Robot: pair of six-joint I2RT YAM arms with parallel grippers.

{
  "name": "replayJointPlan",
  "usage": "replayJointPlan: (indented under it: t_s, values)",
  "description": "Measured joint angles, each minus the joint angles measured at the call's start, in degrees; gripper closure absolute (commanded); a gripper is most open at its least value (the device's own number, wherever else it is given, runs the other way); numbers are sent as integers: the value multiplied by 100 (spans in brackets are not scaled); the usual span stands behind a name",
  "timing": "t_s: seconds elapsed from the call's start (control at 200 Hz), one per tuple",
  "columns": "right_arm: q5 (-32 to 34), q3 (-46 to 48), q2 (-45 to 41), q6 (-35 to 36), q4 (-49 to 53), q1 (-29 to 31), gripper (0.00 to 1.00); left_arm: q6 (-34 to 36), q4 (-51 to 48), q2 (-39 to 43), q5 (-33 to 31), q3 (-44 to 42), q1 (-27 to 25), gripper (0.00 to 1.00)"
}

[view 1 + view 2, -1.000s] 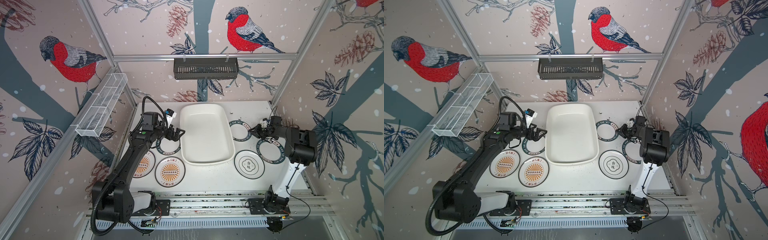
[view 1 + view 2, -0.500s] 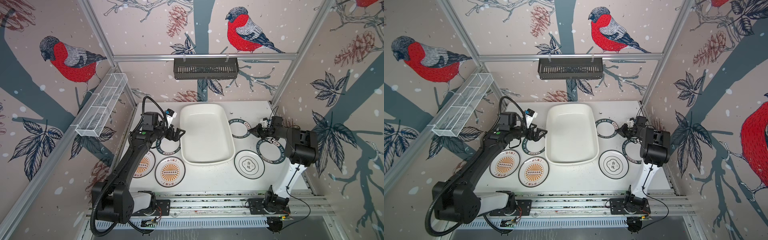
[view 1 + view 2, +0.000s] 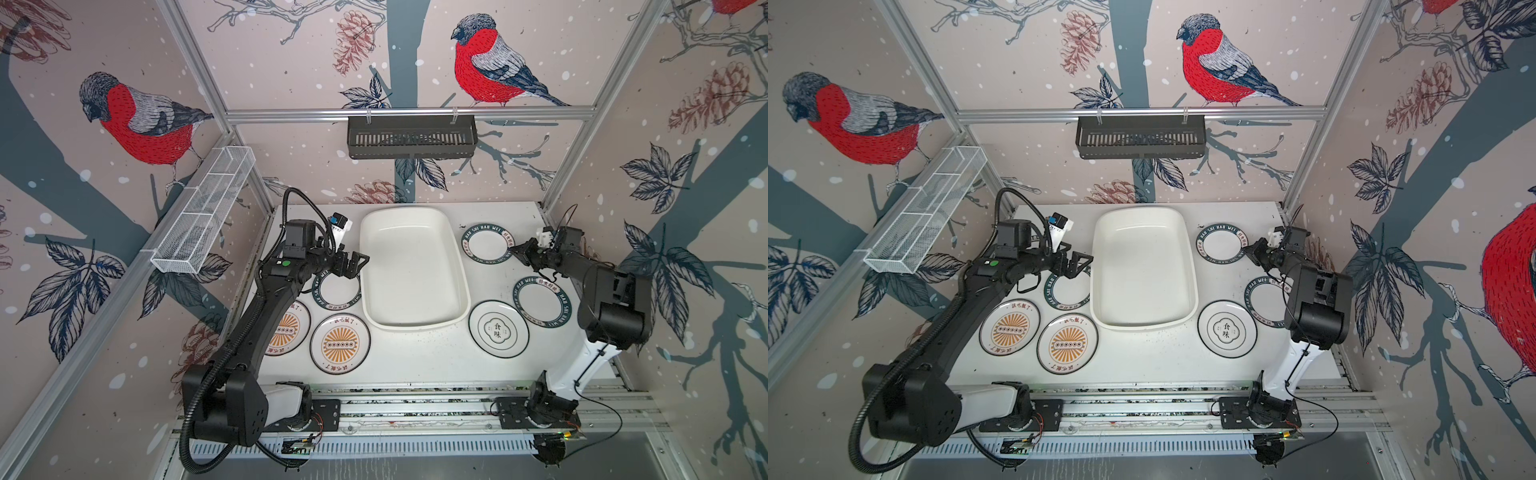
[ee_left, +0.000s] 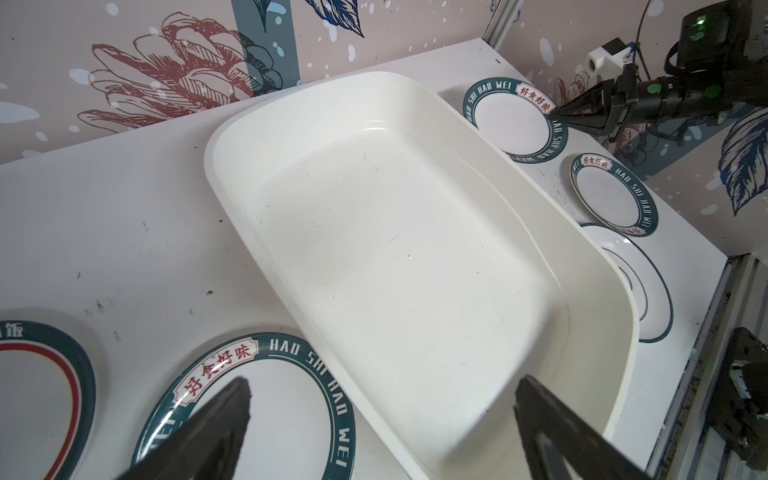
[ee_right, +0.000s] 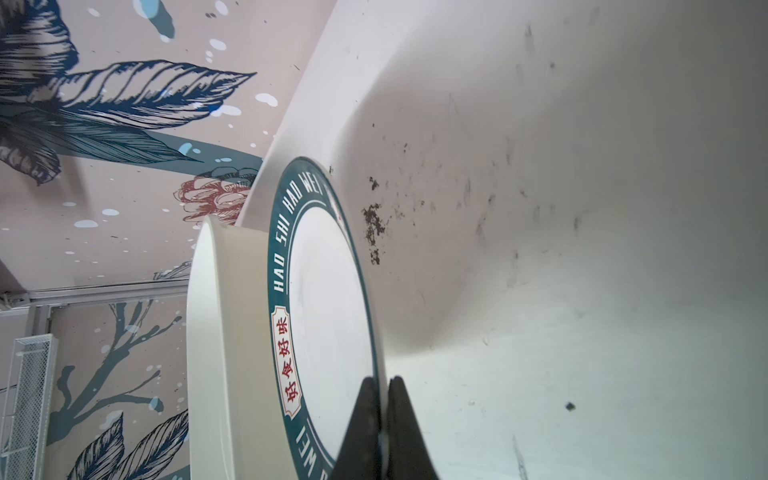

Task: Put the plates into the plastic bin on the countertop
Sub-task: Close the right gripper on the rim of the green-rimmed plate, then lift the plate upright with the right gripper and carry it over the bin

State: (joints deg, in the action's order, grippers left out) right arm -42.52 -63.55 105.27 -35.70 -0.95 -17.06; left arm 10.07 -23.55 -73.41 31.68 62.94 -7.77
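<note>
Now the right jaws are pinching shut on only the thin rim of the far lettered plate (image 3: 487, 248), which is hanging in the air just beside the plastic bin (image 3: 415, 325). That shallow hold is risking a slip, or a knock against the bin's flared rim. The left jaws are hanging wide open, empty.

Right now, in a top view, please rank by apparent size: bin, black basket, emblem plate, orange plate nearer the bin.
1. bin
2. black basket
3. emblem plate and orange plate nearer the bin: alike
</note>
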Motion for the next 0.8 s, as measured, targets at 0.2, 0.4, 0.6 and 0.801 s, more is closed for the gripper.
replayJointPlan:
  t_s: [0.2,0.4,0.6,0.801]
  values:
    - [-33,133,-352,-317,-306,-129,97,92,-20,-66,-245,177,0,1]
    - [-122,214,-555,-490,-424,-249,97,74,15,-46,-549,201,0,1]
    - [-201,219,-916,-507,-420,-229,96,-92,105,-35,-837,136,0,1]
    - [-208,197,-1338,-505,-358,-116,96,-264,142,-103,-1132,223,0,2]
